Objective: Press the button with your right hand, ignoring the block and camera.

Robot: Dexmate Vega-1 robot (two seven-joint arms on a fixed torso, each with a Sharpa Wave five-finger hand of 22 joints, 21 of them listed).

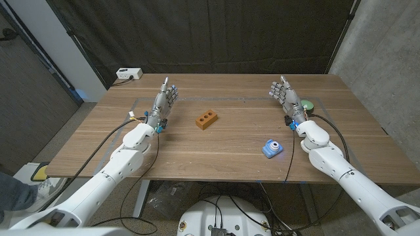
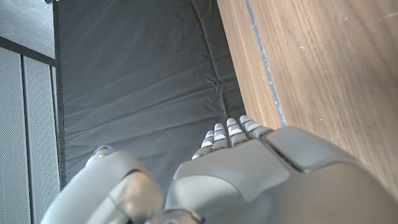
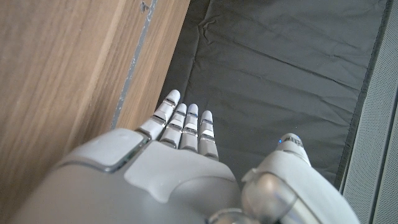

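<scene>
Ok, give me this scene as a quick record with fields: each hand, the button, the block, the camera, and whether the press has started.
left hand: open, holds nothing, left part of the table
right hand: open, holds nothing, beside the button
button: green, far right of the table, partly behind the right hand
block: orange, near table centre
camera: blue, near edge, right of centre
press: not yet begun

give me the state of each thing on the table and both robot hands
left robot hand: open, fingers extended, holding nothing
right robot hand: open, fingers extended, holding nothing
button: green, on the table just beside the right robot hand, not pressed yet
block: orange, on the table, untouched
camera: blue, on the table, untouched
</scene>
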